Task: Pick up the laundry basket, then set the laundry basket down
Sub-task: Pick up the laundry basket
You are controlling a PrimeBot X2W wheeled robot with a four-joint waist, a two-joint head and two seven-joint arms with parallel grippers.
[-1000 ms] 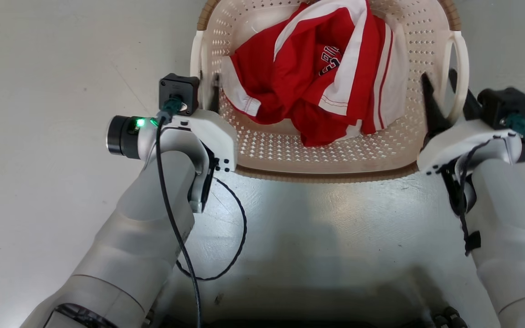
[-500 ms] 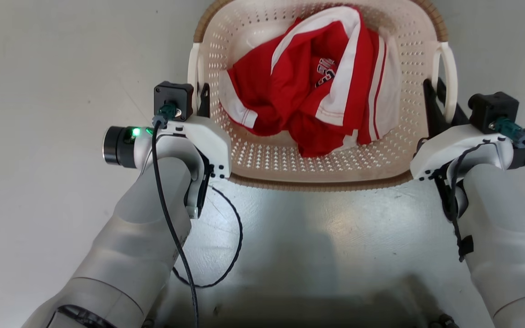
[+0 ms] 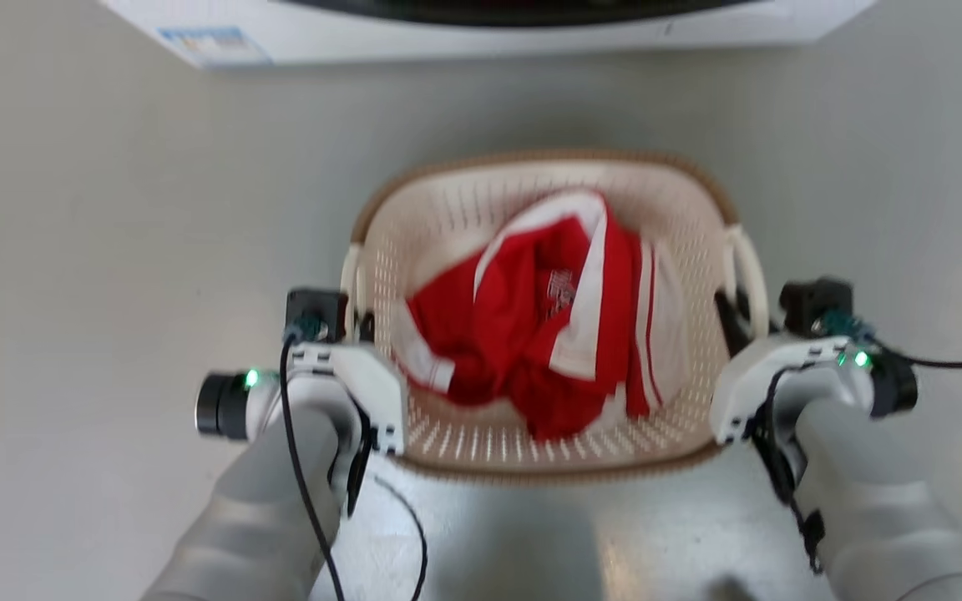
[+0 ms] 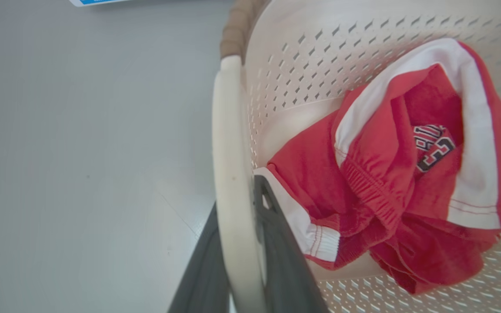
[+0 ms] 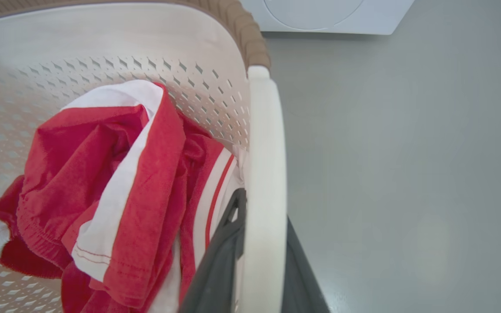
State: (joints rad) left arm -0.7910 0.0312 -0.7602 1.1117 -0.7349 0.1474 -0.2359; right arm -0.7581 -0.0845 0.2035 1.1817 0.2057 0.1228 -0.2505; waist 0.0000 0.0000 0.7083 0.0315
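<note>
Change: the whole head view had shifted since half a second before, so we read it as the camera moving. A big white washing machine (image 3: 481,33) now showed along the top, and the frame was blurred.
Basket: the cream-white perforated plastic laundry basket (image 3: 448,209) with its brown woven-look rim lay between both arms, over the grey floor (image 3: 72,250) and short of the machine. It kept its place relative to the pincers.
Load: a crumpled red-and-white garment (image 3: 548,334) lay inside.
Left pincer (image 4: 237,204): clenched on the left white loop handle (image 4: 228,152), with one dark finger on each side.
Right pincer (image 5: 262,208): clenched the same way on the right white loop handle (image 5: 265,143).
Meaning: we judged the pick-up to be under way, with both grips holding. We could not tell whether the base had cleared the floor. The set-down was not yet done.
</note>
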